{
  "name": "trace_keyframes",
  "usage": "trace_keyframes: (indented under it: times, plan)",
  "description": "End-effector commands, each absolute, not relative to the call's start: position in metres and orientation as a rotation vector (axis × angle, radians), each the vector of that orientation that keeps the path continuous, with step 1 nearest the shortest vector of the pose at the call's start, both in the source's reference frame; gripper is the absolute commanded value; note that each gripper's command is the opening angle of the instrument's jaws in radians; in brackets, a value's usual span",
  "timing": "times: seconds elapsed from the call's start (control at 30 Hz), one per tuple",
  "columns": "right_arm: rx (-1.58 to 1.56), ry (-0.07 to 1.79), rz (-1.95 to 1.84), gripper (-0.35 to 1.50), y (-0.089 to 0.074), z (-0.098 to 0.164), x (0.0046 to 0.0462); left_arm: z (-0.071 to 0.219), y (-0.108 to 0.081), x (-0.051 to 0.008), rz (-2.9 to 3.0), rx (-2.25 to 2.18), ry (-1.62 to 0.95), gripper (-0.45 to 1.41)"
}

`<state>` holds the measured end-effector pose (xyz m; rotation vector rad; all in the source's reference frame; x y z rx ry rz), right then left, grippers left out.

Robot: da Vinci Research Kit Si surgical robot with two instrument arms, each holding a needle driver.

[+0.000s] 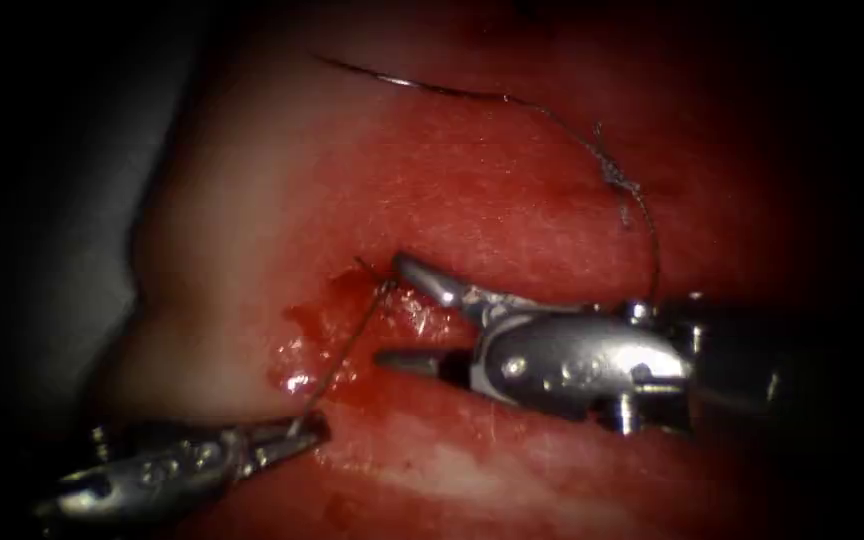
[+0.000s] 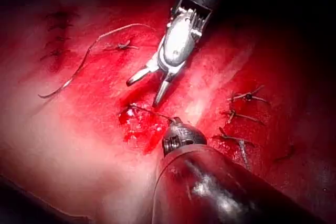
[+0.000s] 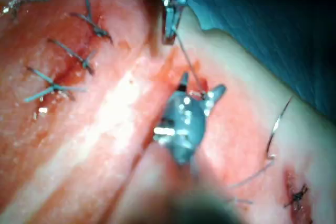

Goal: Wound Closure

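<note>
Endoscope view: my L tool (image 1: 304,430) comes in low at the picture's left, jaws closed on the thread (image 1: 347,345). The thread runs taut from those jaws up to the cut (image 1: 377,285) in the tissue (image 1: 252,200). Red fluid (image 1: 317,330) pools just left of that spot. My R tool (image 1: 394,310) reaches in from the right w/ jaws spread wide and holding nothing. Its upper tip is at the cut where the thread enters; its lower tip hangs just off the thread. The needle (image 1: 402,80) lies free on the tissue well above the cut, not in either tool, and not visibly in the tissue. Thread trails off it to the right, thru a knot (image 1: 617,180), then down behind my R tool.

Left wrist view: my L tool (image 2: 176,125) sits at the fluid patch. Its jaws are mostly hidden by its own wrist, so I can't judge them from here. The R tool (image 2: 143,93) stands w/ jaws apart just beside the thread (image 2: 149,112). The needle (image 2: 65,80) lies well apart from both tools. Tied stitches (image 2: 247,98) sit in a row on the other side.

Right wrist view: my R tool (image 3: 202,85) has its jaws open, empty, either side of the thread (image 3: 186,59). The thread leads up to the L tool (image 3: 169,32), which is pinched on it. The needle (image 3: 274,127) lies loose on the tissue nearby. More stitches (image 3: 52,85) lie beyond.
</note>
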<state>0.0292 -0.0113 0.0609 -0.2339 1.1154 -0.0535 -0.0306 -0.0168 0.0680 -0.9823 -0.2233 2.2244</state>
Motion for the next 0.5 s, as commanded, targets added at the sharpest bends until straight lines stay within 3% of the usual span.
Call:
trace_keyframes:
  times: [0.03, 0.5]
  plan:
    - [-0.235, 1.107, -0.064, 0.89, -0.0118, 0.0620, 0.0307, 0.0686, -0.0170, -0.0311, 2.226, -0.983, -0.224, -0.45]
    - [-0.316, 1.112, -0.154, 0.84, -0.0116, 0.0635, 0.0336, 0.0684, -0.0174, -0.0317, 2.228, -0.988, -0.227, -0.45]
